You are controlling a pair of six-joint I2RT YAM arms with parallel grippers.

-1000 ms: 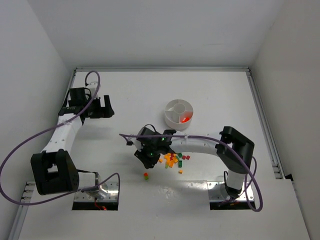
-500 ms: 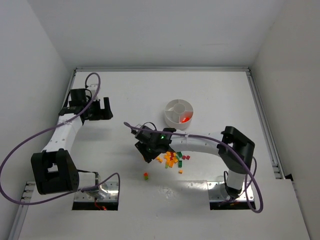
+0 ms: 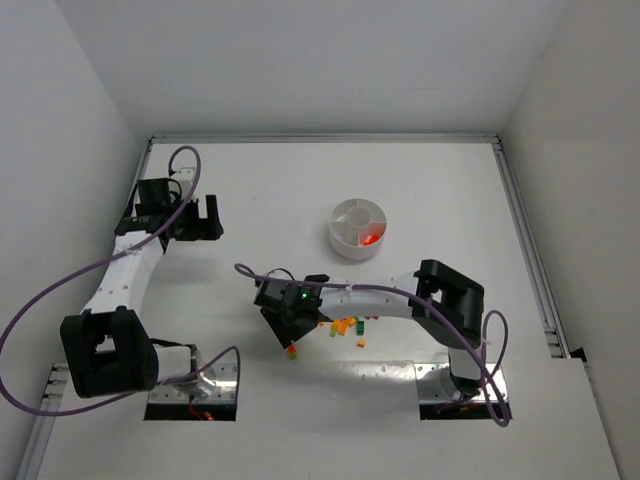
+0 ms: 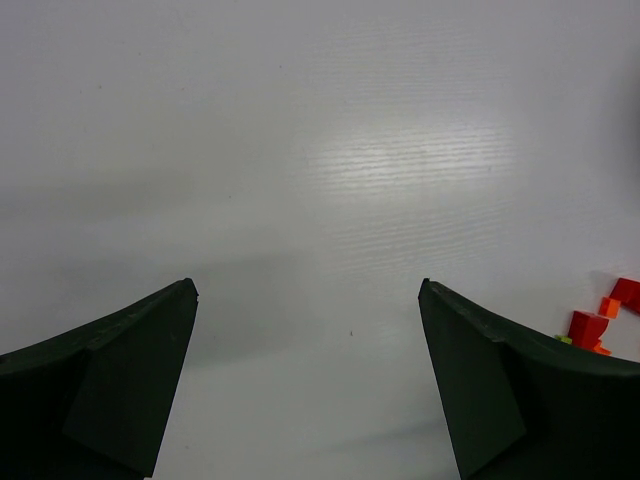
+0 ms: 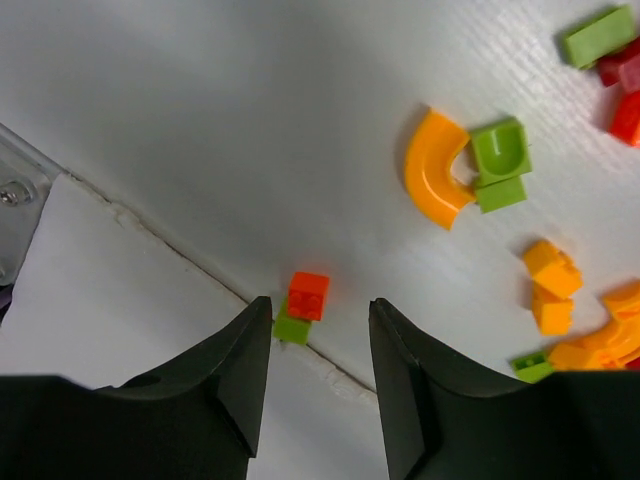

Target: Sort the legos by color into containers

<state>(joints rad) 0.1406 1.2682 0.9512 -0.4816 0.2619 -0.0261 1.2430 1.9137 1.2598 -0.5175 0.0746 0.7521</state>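
- Right gripper: it points down at the near part of the table, left of the loose bricks. Its jaws stand a moderate way apart and hold nothing.
- Stray pair: in the right wrist view a red brick touches a green brick. The pair shows in the gap between the two fingers, on a seam in the surface and apart from the other pieces.
- Loose bricks: a small scatter of orange, green, yellow and red pieces lies on the table, just right of the right gripper. It includes a curved orange piece touching a green piece.
- Divided dish: round and white, it stands well beyond the scatter. One red piece lies in its near-right compartment.
- Left gripper: it is far left over bare table. Its jaws are wide apart and empty.
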